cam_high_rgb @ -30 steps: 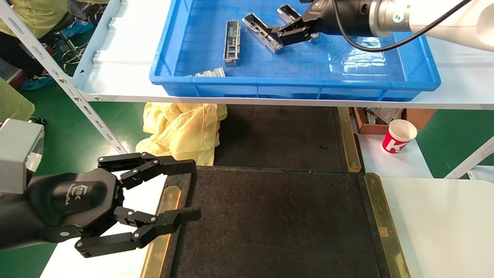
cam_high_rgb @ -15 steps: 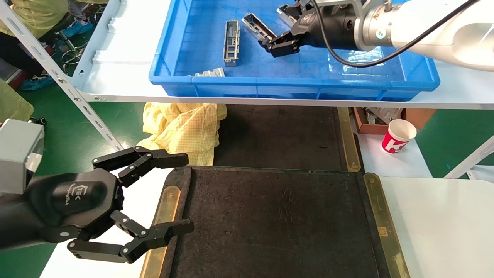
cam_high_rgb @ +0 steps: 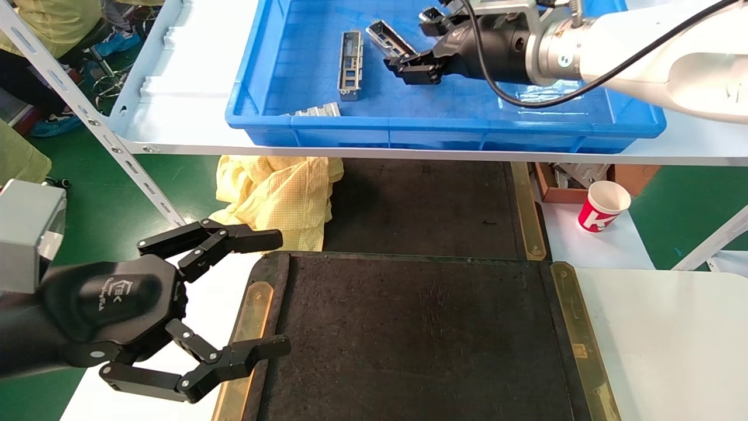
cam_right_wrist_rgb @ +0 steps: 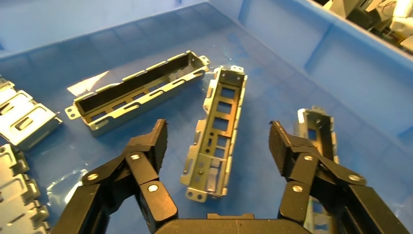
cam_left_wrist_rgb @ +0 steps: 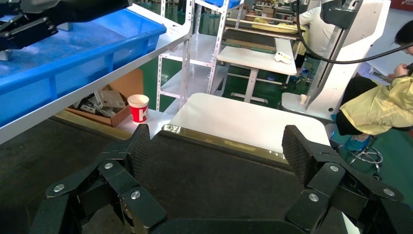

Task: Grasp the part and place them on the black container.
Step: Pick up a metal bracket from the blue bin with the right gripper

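Factory floor, green, with shelving and a white worktop (cam_high_rgb: 660,339) sitting beside the black container (cam_high_rgb: 421,339).

Item: blue bin (cam_high_rgb: 444,126), resting on the upper shelf, is holding several loose metal pieces.

Item: right claw (cam_right_wrist_rgb: 214,141), reaching into the bin with fingers spread wide, is hanging over the part (cam_right_wrist_rgb: 216,131), which is lying flat on the bin floor between the two pads and not yet touched. The straddle across its narrow width looks set up for a pinch on the long side walls. A second channel (cam_right_wrist_rgb: 139,92) is lying just beside it; another (cam_right_wrist_rgb: 319,129) is sitting under the far finger, likely to get nudged.

Item: left claw (cam_high_rgb: 257,295), fingers apart and holding nothing, is hovering at the container's left brass strip (cam_high_rgb: 248,327), seemingly parked clear of the drop zone.

Item: black container, lying below the shelf, is carrying no parts.
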Controlling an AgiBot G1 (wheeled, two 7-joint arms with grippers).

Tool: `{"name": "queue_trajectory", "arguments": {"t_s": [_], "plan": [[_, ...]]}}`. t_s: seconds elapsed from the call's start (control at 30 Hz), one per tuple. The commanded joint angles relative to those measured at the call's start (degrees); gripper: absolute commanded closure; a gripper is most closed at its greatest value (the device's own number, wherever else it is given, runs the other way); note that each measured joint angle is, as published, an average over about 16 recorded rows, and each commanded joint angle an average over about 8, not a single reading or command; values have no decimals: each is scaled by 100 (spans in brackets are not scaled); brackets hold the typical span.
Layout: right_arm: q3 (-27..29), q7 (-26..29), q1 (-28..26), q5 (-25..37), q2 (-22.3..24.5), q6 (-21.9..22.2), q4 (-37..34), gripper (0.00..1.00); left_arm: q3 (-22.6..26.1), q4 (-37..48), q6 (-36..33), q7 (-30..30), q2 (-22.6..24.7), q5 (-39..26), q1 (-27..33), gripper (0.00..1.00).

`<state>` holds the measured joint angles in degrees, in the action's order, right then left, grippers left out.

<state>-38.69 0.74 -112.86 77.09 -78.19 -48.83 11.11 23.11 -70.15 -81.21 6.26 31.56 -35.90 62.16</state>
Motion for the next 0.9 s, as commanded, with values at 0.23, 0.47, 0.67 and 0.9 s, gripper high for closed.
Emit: {"name": "queue_trajectory", "arguments": {"t_s": [0.23,0.47,0.67,0.9], "plan": [[-202,210,109,-197,3,128,80,100,0,0,0,0,0,0,0,0],[-386,281,156,-335,9,252,121,100,0,0,0,0,0,0,0,0],[-488,269,101,-489,22,350,133,100,0,0,0,0,0,0,0,0],[-501,119,-171,-691,75,398,-10,100,0,0,0,0,0,0,0,0]]}}
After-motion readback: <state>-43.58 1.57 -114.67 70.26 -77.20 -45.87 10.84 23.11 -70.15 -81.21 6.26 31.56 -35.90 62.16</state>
